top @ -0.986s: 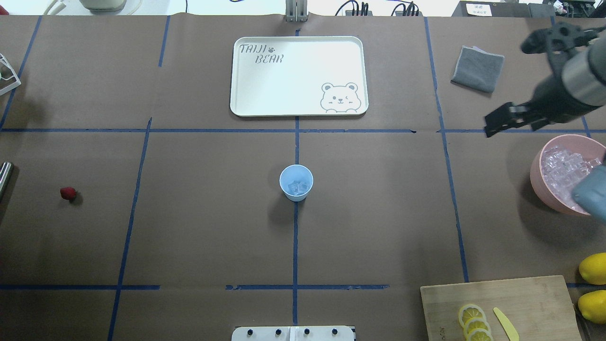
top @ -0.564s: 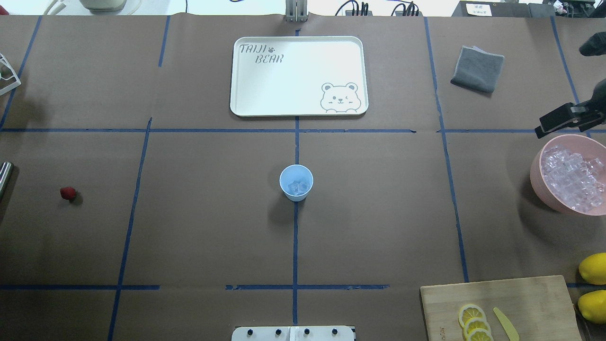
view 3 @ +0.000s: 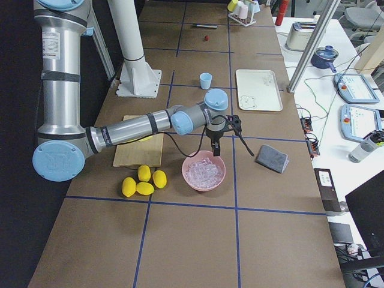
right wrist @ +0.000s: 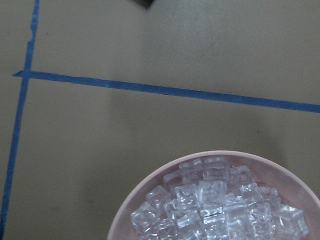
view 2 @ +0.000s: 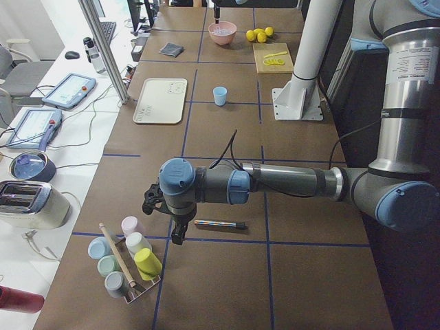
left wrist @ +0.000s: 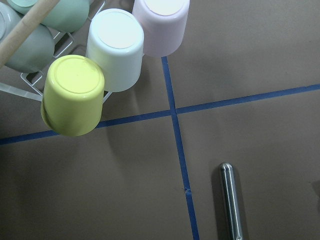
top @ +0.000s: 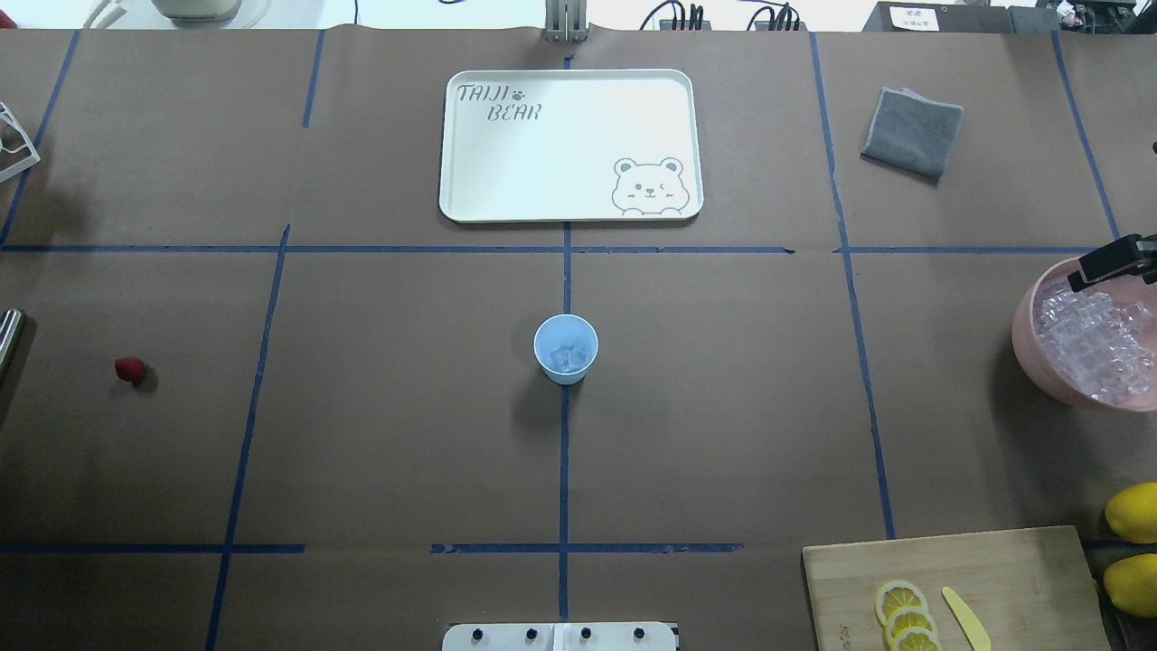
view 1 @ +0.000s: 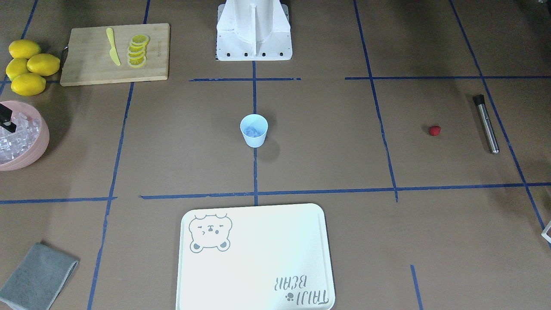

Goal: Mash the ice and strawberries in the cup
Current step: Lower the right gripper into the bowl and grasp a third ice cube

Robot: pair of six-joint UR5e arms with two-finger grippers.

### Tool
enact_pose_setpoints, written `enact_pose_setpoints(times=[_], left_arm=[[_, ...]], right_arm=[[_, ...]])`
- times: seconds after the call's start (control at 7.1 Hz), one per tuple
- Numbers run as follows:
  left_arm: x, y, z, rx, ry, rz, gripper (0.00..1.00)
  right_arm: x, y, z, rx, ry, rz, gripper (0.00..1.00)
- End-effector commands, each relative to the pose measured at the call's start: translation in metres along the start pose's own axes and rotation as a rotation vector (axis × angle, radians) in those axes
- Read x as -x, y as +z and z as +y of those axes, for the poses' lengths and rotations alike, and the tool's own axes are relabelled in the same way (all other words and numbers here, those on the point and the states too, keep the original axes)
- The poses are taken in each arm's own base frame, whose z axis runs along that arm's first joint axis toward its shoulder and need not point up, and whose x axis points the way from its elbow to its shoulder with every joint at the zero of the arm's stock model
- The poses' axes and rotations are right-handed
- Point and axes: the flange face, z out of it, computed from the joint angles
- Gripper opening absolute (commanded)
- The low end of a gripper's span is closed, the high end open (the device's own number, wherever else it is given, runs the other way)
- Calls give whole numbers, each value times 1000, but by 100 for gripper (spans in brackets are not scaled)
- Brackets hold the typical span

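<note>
The light-blue cup (top: 565, 348) stands upright at the table's middle with a few ice cubes (top: 568, 357) in it; it also shows in the front view (view 1: 254, 130). The red strawberry (top: 129, 368) lies alone far to the left. My right gripper (view 3: 227, 142) hangs over the far rim of the pink bowl (top: 1030, 357) of ice, jaws apart and empty; only one fingertip (top: 1110, 259) shows in the overhead view. My left gripper (view 2: 177, 232) hovers above the steel muddler (view 2: 220, 224); it is wide open.
A white bear tray (top: 569, 145) lies beyond the cup. A grey cloth (top: 911, 131) is at the back right. A cutting board (top: 949, 588) with lemon slices and whole lemons (top: 1133, 513) sits near right. A cup rack (left wrist: 95, 60) is beside the muddler (left wrist: 231, 200).
My right arm has drawn back to the right, almost out of the overhead view, and its fingertip now sits over the pink bowl's rim. The cup and the strawberry have not moved.
</note>
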Motion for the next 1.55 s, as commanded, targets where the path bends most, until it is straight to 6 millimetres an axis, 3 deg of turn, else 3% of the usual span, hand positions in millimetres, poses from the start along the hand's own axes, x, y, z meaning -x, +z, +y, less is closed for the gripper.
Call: enact_pose_setpoints(times=[0.0, 0.56, 1.27, 1.41], left_arm=[[-2, -2, -1, -4, 4, 0, 100], [-3, -3, -2, -4, 5, -2, 100], [-3, -3, -3, -5, 6, -2, 100], [-3, -3, -3, -5, 6, -2, 100]], right_arm=[[-28, 27, 3, 39, 38, 20, 99], [-21, 50, -2, 65, 15, 55, 98], [-19, 55, -2, 70, -1, 63, 68], [-21, 56, -1, 74, 0, 64, 65]])
